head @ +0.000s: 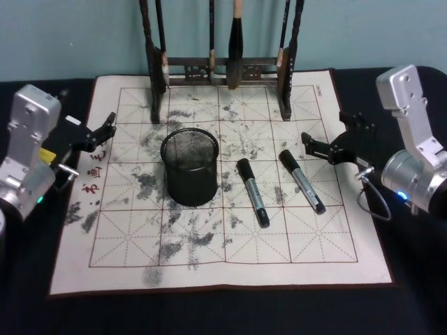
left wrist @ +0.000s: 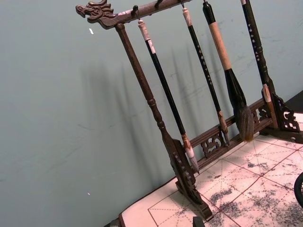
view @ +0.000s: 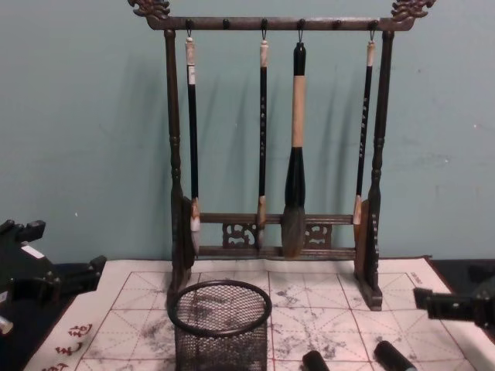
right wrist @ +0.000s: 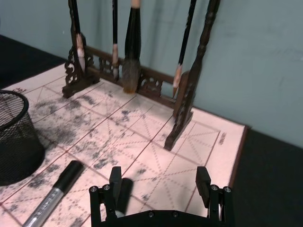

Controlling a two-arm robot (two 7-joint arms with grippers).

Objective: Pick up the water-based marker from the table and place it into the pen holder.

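Two black-and-grey water-based markers lie on the stained cream mat of the table (head: 349,265). One marker (head: 253,192) (right wrist: 54,196) lies just right of the pen holder. The other marker (head: 302,180) lies farther right, and its cap (right wrist: 124,191) is just below one finger of my right gripper. The round black mesh pen holder (head: 189,167) (view: 220,325) (right wrist: 14,137) stands upright at mid-mat. My right gripper (head: 325,132) (right wrist: 158,177) hovers open above the right marker's cap end, holding nothing. My left gripper (head: 106,129) (view: 46,263) stands open at the mat's left edge, also holding nothing.
A tall dark wooden brush rack (head: 223,70) (view: 271,232) (left wrist: 189,179) hung with several brushes stands along the mat's far edge, close behind the pen holder. A teal wall (view: 77,116) rises behind it. The mat's front edge is bare.
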